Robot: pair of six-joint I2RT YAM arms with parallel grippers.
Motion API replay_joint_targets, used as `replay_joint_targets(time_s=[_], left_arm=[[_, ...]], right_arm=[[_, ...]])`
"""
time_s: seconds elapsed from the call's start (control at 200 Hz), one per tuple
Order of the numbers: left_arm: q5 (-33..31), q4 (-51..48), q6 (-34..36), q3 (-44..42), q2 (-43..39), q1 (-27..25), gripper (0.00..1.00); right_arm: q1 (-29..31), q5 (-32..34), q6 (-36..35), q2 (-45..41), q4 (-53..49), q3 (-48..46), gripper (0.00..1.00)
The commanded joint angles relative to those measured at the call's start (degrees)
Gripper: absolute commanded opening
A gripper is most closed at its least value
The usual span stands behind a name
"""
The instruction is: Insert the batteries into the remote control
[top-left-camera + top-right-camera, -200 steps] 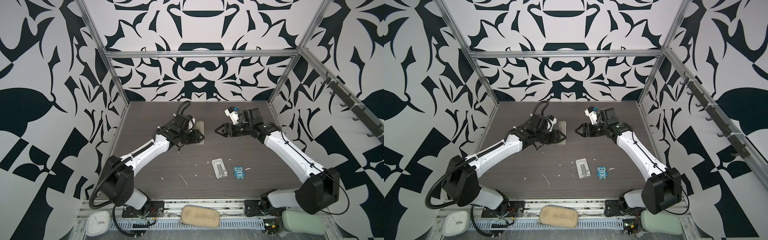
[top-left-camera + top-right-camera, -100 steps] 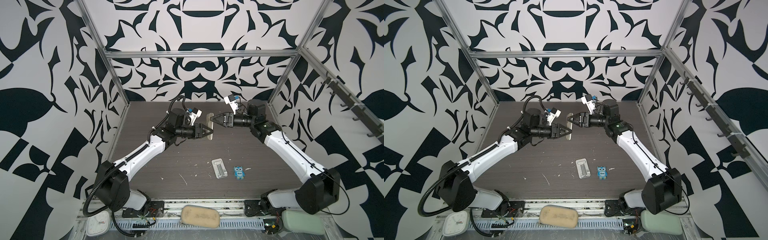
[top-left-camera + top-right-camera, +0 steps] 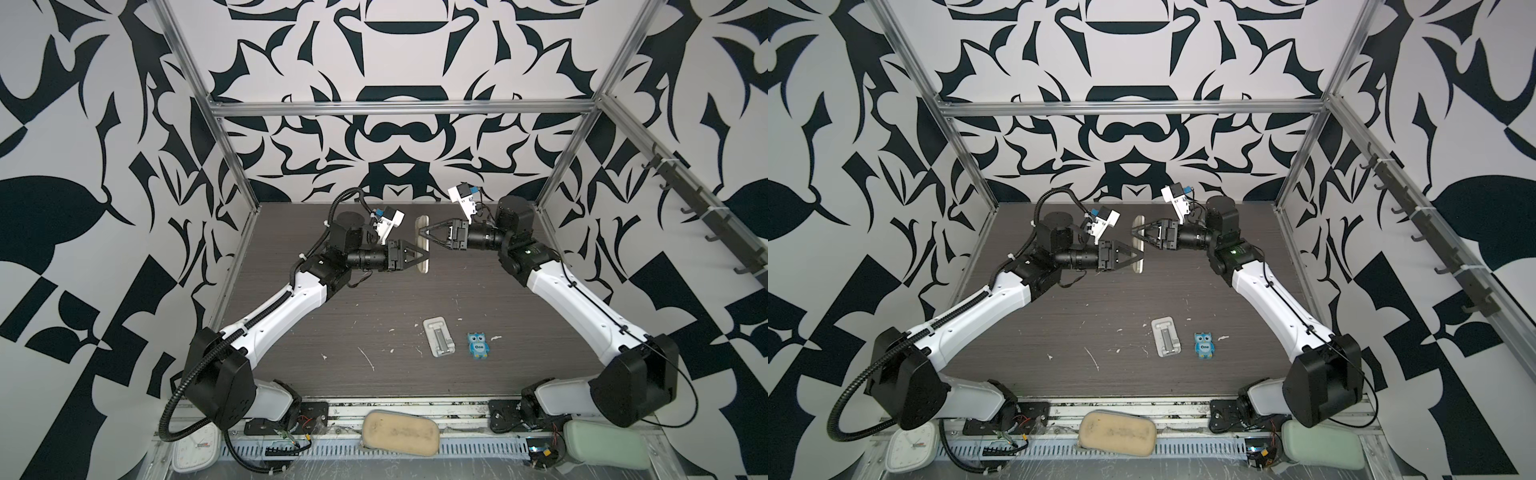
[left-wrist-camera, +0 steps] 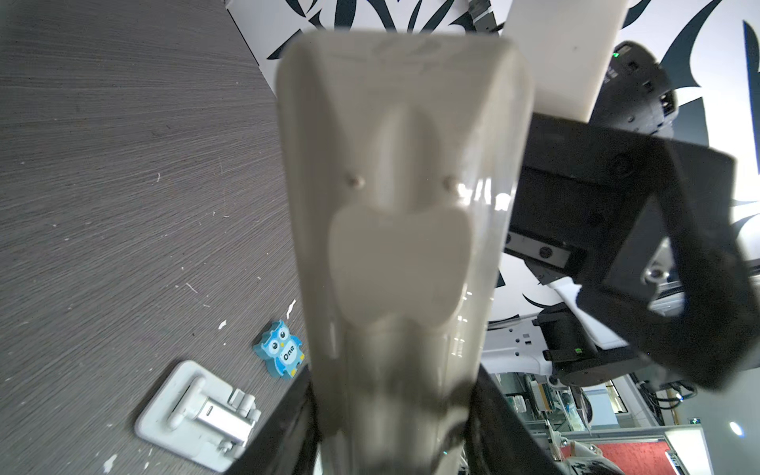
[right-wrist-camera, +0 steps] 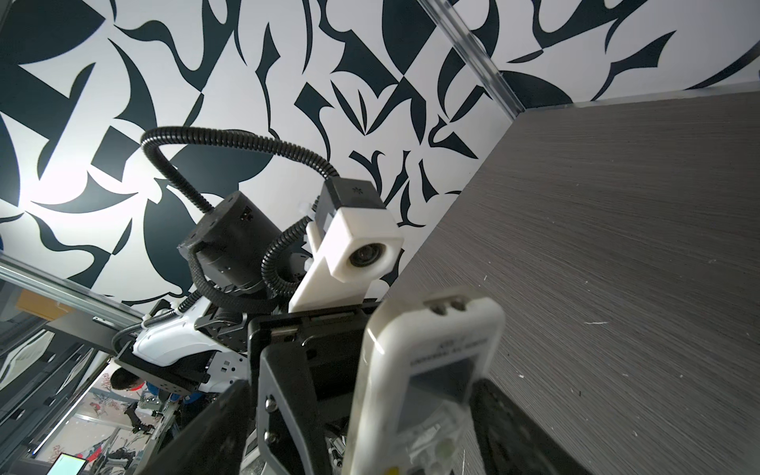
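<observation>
Open table (image 3: 374,316) is seen under both arms. Off its far middle the remote (image 3: 422,219) is held, clamped low by the left gripper (image 3: 427,259). Its upper end is straddled by the right gripper (image 3: 420,230), jaws spread wider than it. The stand (image 3: 439,336) and owl (image 3: 478,344) are set well apart from it, toward the front edge.

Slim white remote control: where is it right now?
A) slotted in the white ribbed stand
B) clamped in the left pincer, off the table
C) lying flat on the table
B: the left pincer grips the slim white remote control clear of the dark wood-grain table, while the white ribbed stand lies apart, nearer the front edge.
</observation>
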Motion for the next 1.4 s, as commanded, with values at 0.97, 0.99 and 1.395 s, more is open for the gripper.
replay_joint_targets(time_s=[0.97, 0.99, 1.395], left_arm=[[5.5, 12.1, -6.7, 0.1, -1.8, 0.2, 0.26], [5.7, 12.2, -6.8, 0.1, -1.7, 0.2, 0.26], [7.1, 13.5, -7.8, -0.5, -1.0, 0.2, 0.25]], right_arm=[[2.2, -4.7, 8.3, -0.9, 15.0, -3.1, 0.78], [2.2, -4.8, 8.7, -0.9, 15.6, -3.2, 0.77], [2.2, -4.3, 10.8, -0.6, 18.3, -3.3, 0.45]])
